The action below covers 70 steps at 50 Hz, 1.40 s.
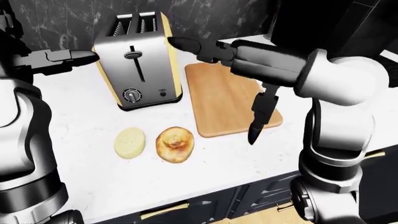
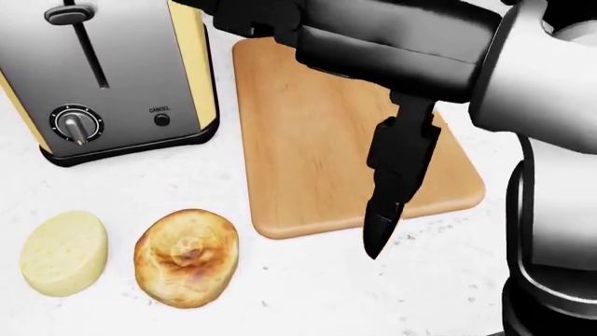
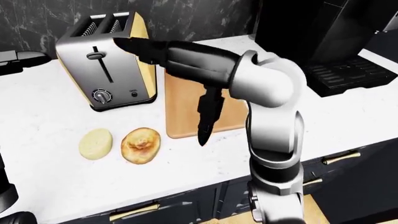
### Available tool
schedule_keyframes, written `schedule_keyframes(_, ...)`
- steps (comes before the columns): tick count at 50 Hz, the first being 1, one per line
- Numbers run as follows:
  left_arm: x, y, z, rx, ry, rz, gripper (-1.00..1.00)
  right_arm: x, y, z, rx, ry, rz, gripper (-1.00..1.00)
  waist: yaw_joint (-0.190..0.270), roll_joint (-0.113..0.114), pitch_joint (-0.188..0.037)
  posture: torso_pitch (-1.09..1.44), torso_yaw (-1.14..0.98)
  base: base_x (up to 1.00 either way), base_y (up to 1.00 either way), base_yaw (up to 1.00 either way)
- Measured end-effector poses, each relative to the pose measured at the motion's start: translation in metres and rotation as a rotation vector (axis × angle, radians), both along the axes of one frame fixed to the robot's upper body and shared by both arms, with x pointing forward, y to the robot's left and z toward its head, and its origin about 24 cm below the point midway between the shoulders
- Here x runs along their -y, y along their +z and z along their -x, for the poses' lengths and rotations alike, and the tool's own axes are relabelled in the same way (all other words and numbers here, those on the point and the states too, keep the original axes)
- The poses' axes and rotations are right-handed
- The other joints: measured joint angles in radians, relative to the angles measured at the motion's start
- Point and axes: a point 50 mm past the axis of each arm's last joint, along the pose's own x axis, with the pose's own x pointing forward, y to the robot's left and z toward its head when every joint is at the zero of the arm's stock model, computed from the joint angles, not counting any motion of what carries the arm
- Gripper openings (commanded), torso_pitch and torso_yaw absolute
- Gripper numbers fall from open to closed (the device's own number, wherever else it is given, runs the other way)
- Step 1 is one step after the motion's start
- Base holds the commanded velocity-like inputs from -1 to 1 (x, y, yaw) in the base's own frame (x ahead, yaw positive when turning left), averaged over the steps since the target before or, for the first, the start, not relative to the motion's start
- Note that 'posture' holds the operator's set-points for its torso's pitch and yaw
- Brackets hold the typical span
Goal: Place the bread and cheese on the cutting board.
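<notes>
White marbled tabletop (image 2: pixel 308 294) carries your task items: the bread (image 2: pixel 185 257) and the pale cheese (image 2: pixel 64 253) lie side by side near the head view's lower left, below the toaster (image 2: pixel 103 77), both off the wooden cutting board (image 2: pixel 317 154) to their right. Your right hand (image 1: pixel 205 51) reaches across the board's top with fingers spread, gripping nothing; one finger (image 2: pixel 397 185) hangs over the board's lower edge. Your left hand (image 1: pixel 62 59) hovers left of the toaster; I cannot tell its state.
</notes>
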Motion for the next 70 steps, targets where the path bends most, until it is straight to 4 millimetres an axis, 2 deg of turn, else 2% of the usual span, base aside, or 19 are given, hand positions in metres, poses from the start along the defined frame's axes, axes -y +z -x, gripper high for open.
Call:
schedule_keyframes(23, -0.002, -0.002, 0.001, -0.001, 0.004, 0.007, 1.0, -0.042, -0.008, -0.007, -0.093, 0.142, 0.183, 1.0, -0.013, 0.019, 0.0, 0.0, 0.0, 0.0, 0.0, 0.0)
schedule_keyframes(28, -0.002, -0.003, 0.001, -0.003, 0.002, 0.008, 1.0, -0.051, -0.012, -0.006, -0.169, 0.125, 0.181, 1.0, -0.014, 0.023, -0.001, 0.0, 0.0, 0.0, 0.0, 0.0)
schedule_keyframes(44, -0.005, -0.005, 0.003, -0.003, 0.007, 0.012, 1.0, -0.068, -0.032, -0.012, -0.219, 0.05, 0.285, 1.0, -0.023, 0.037, -0.001, 0.0, 0.0, 0.0, 0.0, 0.0)
schedule_keyframes(50, -0.005, -0.006, 0.002, -0.002, 0.008, 0.014, 1.0, -0.076, -0.035, -0.01, -0.2, 0.03, 0.341, 1.0, -0.026, 0.042, -0.004, 0.0, 0.0, 0.0, 0.0, 0.0)
schedule_keyframes(65, -0.006, -0.006, 0.003, -0.002, 0.01, 0.016, 1.0, -0.091, -0.062, -0.009, -0.185, 0.065, 0.511, 1.0, -0.034, 0.052, -0.007, 0.0, 0.0, 0.0, 0.0, 0.0)
schedule_keyframes(70, -0.005, -0.007, 0.004, -0.003, 0.008, 0.015, 1.0, -0.1, -0.061, -0.011, -0.165, 0.077, 0.533, 1.0, -0.037, 0.056, -0.007, 0.0, 0.0, 0.0, 0.0, 0.0)
